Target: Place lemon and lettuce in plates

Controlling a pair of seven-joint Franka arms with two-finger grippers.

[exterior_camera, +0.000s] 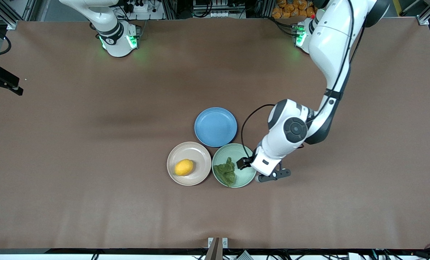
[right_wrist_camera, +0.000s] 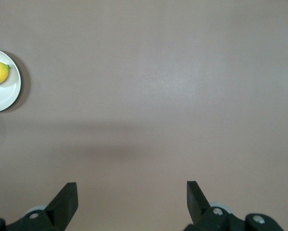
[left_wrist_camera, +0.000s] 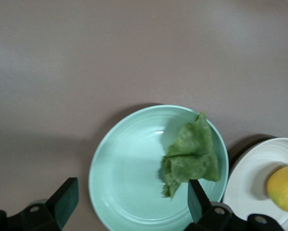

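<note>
Green lettuce (left_wrist_camera: 192, 151), soft & light so needing a gentle pinch at its thick fold, is lying in the mint plate (left_wrist_camera: 124, 178) w/ left gripper (left_wrist_camera: 129, 202) hovering released, right gripper (right_wrist_camera: 131, 202) waiting released, lemon (exterior_camera: 183, 167) sitting in beige plate (exterior_camera: 196, 151).

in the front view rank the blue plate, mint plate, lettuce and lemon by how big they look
1. blue plate and mint plate: about equal, too close to rank
2. lettuce
3. lemon
</note>
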